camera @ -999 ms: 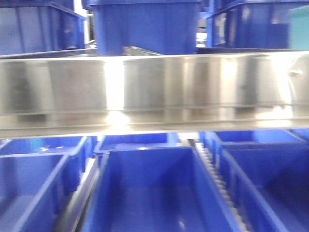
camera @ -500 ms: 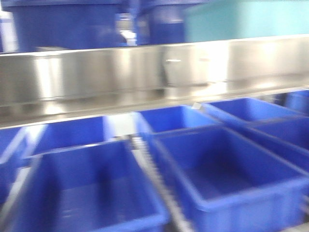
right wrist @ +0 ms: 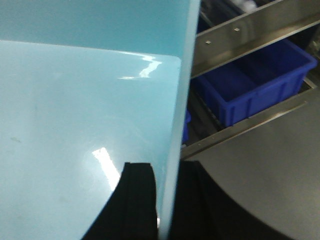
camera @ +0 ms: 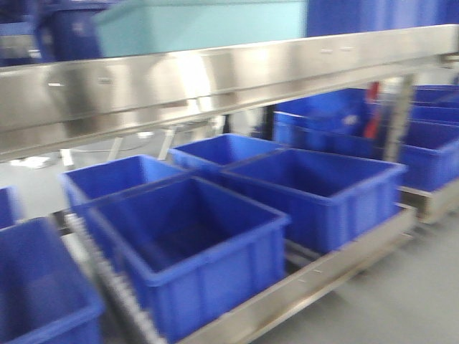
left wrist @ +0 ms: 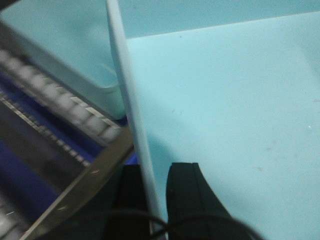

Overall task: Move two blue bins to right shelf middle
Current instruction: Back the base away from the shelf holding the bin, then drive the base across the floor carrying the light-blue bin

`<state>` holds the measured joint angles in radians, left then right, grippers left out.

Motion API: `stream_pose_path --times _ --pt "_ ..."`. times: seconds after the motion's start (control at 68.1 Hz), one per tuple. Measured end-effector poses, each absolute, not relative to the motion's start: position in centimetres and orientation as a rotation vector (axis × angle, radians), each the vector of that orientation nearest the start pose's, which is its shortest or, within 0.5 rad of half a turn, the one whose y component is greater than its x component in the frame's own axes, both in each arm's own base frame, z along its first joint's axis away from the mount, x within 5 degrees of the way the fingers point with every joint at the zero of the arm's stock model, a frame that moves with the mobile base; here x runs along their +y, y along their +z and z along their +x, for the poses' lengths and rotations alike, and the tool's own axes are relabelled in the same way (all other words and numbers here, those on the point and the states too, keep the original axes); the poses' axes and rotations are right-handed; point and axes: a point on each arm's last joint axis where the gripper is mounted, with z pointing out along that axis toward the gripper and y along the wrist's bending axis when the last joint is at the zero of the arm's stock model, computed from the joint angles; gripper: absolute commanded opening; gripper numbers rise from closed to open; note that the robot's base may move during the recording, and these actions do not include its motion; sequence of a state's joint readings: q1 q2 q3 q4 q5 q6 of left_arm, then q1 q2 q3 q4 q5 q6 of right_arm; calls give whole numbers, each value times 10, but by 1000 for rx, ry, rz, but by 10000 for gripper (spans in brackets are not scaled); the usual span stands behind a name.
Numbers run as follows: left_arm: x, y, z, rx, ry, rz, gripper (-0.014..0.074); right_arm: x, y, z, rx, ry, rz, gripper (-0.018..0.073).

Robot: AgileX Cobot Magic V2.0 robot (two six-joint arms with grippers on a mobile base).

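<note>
A pale light-blue bin (left wrist: 225,90) fills both wrist views, seen from above into its smooth inside (right wrist: 75,110). My left gripper (left wrist: 152,200) is shut on its left wall, one black finger (left wrist: 182,200) inside and the other outside. My right gripper (right wrist: 165,200) is shut on the right wall in the same way. In the front view a pale light-blue bin (camera: 201,25) shows above the steel shelf rail (camera: 215,72). More pale blue plastic (left wrist: 65,50) lies left of the gripped wall, over rollers; I cannot tell whether it is a second bin.
Several dark blue bins (camera: 186,244) stand on the lower roller shelf (camera: 323,276), with more at the right (camera: 430,143). Grey floor (camera: 401,301) lies beyond the shelf's right end. A dark blue bin (right wrist: 250,90) sits between steel rails right of the held bin.
The front view has swung along the shelf. The pale blue bin slid from the upper right to the upper middle, and the shelf's end and the floor came into sight.
</note>
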<state>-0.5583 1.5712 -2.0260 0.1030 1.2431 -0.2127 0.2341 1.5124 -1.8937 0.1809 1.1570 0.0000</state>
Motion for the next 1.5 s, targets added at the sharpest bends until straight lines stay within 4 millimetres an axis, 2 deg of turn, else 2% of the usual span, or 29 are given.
stream_pose_path --times 1.499 --pt "-157 495 269 2250 -279 379 -111 85 483 294 2250 348 -271 -157"
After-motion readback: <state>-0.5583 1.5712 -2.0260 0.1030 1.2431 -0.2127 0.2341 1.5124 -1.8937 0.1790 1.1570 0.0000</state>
